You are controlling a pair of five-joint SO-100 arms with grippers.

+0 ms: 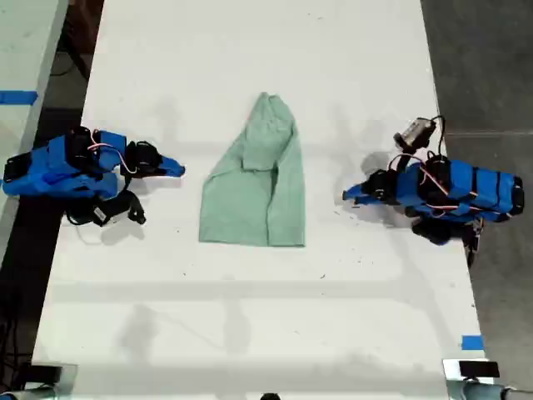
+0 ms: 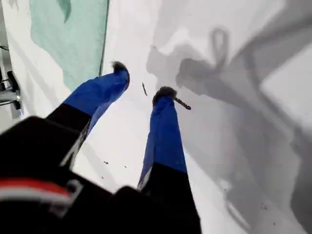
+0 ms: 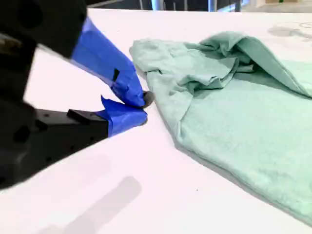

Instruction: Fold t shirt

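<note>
Two pincers rest low over the white desk [image 1: 250, 50], one on each side of the t shirt [image 1: 258, 187]. My first pincer [image 2: 144, 85] stands moderately wide: its blue fingers [image 2: 163, 131] are parted with only bare desk between them, and nothing is held. In the exterior view it [image 1: 348, 195] lies near the desk edge at that view's right and points toward the garment. My second pincer [image 3: 144, 105] has its blue tips pressed together on nothing. It [image 1: 176, 170] lies toward the opposite desk edge, close to the fabric but apart from it.

The t shirt [image 3: 234, 112] lies mid-desk between both arms. It is pale mint green, plain and wrinkled. One side is folded over onto the body, forming a raised crease. The garment tapers to a rounded end toward the far desk edge, and its straight hem [image 2: 105, 34] faces the near edge.

One blue tape mark [image 1: 472, 342] sits at the desk edge at the exterior view's right.
</note>
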